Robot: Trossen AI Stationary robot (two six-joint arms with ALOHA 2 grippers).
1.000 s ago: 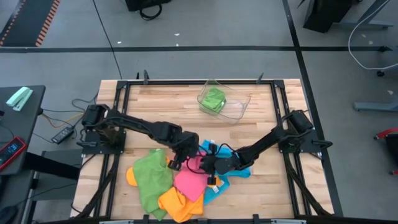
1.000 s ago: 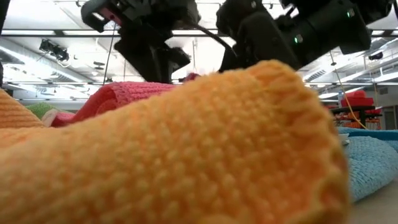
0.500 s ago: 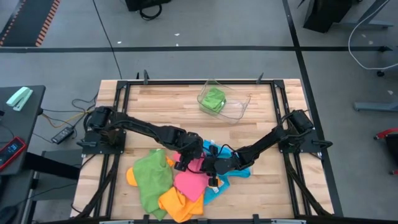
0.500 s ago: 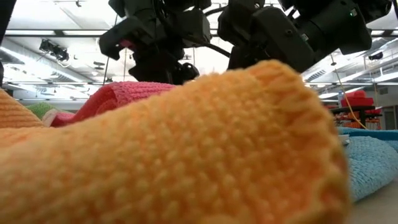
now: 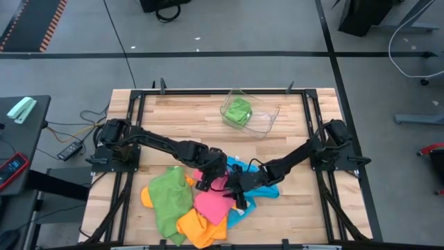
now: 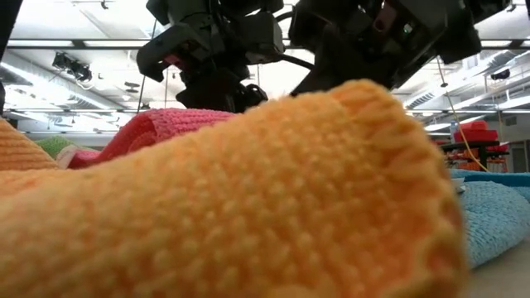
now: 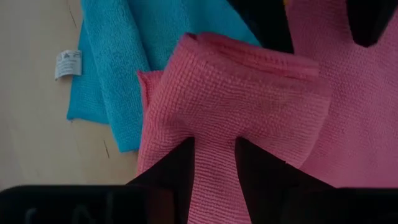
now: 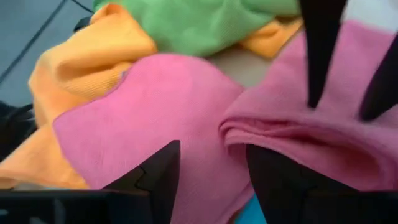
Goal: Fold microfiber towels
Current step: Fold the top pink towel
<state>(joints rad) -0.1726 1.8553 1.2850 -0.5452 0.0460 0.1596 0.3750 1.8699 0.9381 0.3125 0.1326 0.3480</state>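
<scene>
An orange microfiber towel [image 6: 248, 199] fills the low view, pressed up close to the lens. From above it lies bunched at the near edge of the desk [image 5: 187, 114], touching a crumpled green towel [image 5: 170, 198] on its left and a pink towel [image 5: 214, 201] beside it. A sky blue towel [image 5: 267, 189] spreads partly under the pink one, its white tag visible in the left wrist view.

Both arms meet over the pink towel at the middle of the pile. The left hand [image 7: 214, 162] is closing on a raised fold of the pink cloth, which runs between its two dark fingers. The right hand [image 8: 211, 165] sits just beside it, with its fingers apart; a ridge of pink cloth lies in the gap, and the hand is not gripping that fold.

Farther back, near the far edge of the desk, a clear plastic tray [image 5: 267, 123] holds another green towel [image 5: 238, 111], folded and well apart from the pile. The desk top is pale wooden planking inside a black metal frame. Beyond it lies a grey floor with dark lines. A small side stand [image 5: 21, 132] on the left carries a pale green object. The low view shows ceiling lights in the room behind.
</scene>
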